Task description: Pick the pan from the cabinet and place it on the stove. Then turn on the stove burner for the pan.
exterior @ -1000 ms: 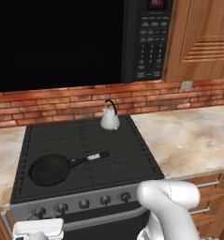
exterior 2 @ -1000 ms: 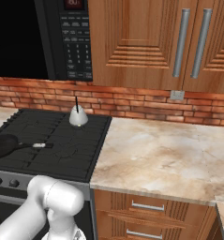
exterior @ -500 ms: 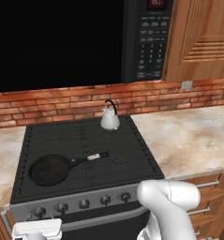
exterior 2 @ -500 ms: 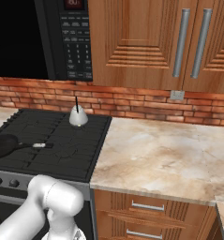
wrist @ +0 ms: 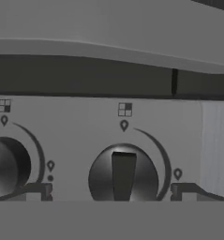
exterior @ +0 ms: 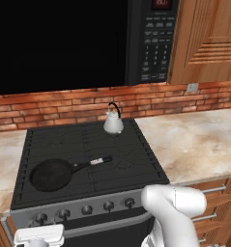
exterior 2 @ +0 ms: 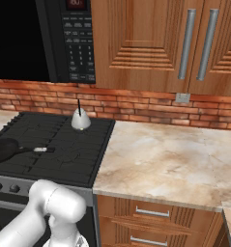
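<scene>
The black pan (exterior: pixel 50 174) lies on the stove's (exterior: pixel 131 159) front left burner, its long handle pointing right toward the silver tip; it also shows in the right base view (exterior 2: pixel 3 149). My gripper (wrist: pixel 111 191) is low in front of the stove's knob panel, open. Its fingertips (wrist: pixel 38 190) stand either side of a grey knob (wrist: pixel 123 178) without touching it. The knob's bar stands upright under its marker. A second knob (wrist: pixel 3 168) sits at the left. My white hand (exterior: pixel 38 235) is below the leftmost knobs. The cabinet (exterior 2: pixel 146 43) has its doors closed.
A small white kettle (exterior: pixel 113 123) stands at the back of the cooktop. The black microwave (exterior: pixel 155 38) hangs above the stove. A marble counter (exterior 2: pixel 170 159) runs to the right over wooden drawers (exterior 2: pixel 151 226). My arm's white elbow (exterior: pixel 175 202) rises before the stove.
</scene>
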Controlling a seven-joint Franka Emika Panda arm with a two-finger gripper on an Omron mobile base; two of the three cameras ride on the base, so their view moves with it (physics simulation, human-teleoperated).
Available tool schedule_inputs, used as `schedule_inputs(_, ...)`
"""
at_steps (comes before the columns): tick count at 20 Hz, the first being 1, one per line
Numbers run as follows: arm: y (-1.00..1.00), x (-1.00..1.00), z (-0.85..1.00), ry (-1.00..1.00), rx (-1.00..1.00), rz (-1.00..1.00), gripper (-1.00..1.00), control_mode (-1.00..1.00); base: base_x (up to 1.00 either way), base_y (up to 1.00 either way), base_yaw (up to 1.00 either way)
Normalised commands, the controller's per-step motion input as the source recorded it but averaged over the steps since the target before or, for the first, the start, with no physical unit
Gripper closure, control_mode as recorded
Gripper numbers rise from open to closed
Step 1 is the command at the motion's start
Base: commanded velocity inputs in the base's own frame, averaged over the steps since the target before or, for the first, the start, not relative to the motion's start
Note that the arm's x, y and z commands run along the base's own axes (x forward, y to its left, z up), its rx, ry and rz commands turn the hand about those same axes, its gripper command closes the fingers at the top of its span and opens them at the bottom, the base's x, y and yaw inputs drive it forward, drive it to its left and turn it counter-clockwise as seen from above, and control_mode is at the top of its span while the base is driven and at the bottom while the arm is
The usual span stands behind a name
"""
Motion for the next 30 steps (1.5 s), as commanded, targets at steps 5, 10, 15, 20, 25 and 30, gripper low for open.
schedule_inputs(5, 0.11, 0.08, -0.05, 0.00, -0.02, 0.00, -1.00, -1.00, 0.00, 0.00, 0.00)
schedule_inputs(10, 0.13, 0.03, -0.01, 0.00, -0.02, 0.00, -1.00, -1.00, 0.00, 0.00, 0.00)
schedule_inputs(15, 0.13, 0.05, -0.08, 0.00, -0.03, 0.00, -1.00, -1.00, 0.00, 0.00, 0.00)
schedule_inputs(20, 0.04, 0.01, -0.10, 0.00, -0.01, 0.00, -1.00, -1.00, 0.00, 0.00, 0.00)
schedule_inputs(25, 0.00, 0.03, -0.05, 0.00, 0.00, 0.00, -1.00, -1.00, 0.00, 0.00, 0.00)
schedule_inputs(30, 0.00, 0.03, -0.08, 0.00, 0.00, 0.00, 1.00, -1.00, 0.00, 0.00, 0.00)
